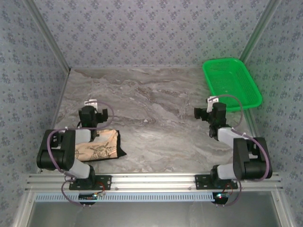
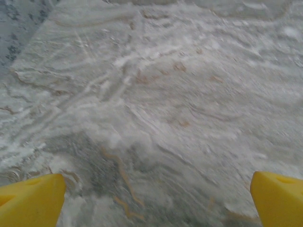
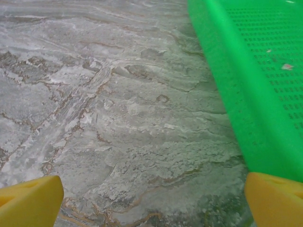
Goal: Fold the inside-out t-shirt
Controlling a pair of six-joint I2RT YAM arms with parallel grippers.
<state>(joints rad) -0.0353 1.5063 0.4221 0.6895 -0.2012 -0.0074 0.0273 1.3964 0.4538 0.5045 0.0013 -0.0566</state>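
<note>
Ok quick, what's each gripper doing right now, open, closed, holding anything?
Left gripper: open, holding nothing, over the bare marble table.
Right gripper: open, holding nothing, next to the green basket.

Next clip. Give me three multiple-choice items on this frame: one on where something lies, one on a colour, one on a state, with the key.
1. The t-shirt lies: A at the near left edge; B at the far right; C in the centre.
2. The basket is: A blue; B green; C red.
3. The left hand and right hand are: A both shut; B one shut on cloth; C both open and empty.

Key:
1 A: the top view shows it at the near left.
2 B: it is bright green in the top and right wrist views.
3 C: each wrist view shows fingertips wide apart with nothing between them.
</note>
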